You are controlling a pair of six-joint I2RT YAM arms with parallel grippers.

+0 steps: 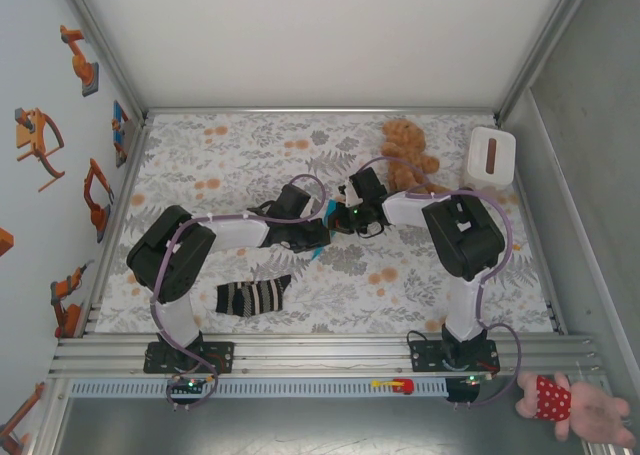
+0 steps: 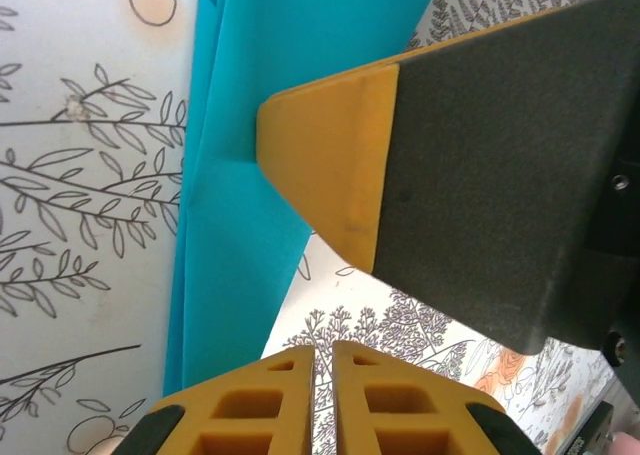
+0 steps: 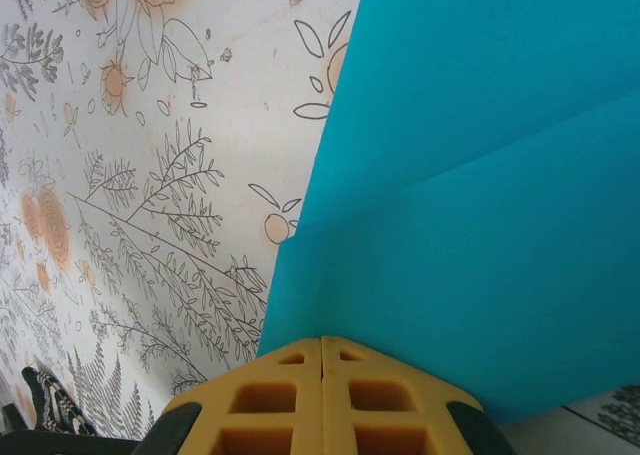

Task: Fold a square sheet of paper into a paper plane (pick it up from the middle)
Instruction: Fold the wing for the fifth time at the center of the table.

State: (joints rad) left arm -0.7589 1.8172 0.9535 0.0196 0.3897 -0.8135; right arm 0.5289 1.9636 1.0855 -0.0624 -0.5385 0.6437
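The turquoise-blue sheet of paper (image 2: pixel 230 225) lies folded on the flowered tablecloth, with creases and layered edges showing (image 3: pixel 480 225). It is not a finished plane shape. In the top view a sliver of the paper (image 1: pixel 329 210) shows where both arms meet mid-table. My right gripper (image 3: pixel 321 340) is shut, its fingers touching each other with the tips resting on the paper's edge. In the left wrist view one of its fingers (image 2: pixel 330 165) lies flat on the paper. My left gripper (image 2: pixel 322 347) hovers beside the paper, jaws a narrow slit apart and holding nothing.
A striped sock (image 1: pixel 253 297) lies near the front left, and its tip shows in the right wrist view (image 3: pixel 45 400). A brown teddy bear (image 1: pixel 408 155) and a white box (image 1: pixel 492 157) sit at the back right. A pink toy (image 1: pixel 575 403) lies off the table.
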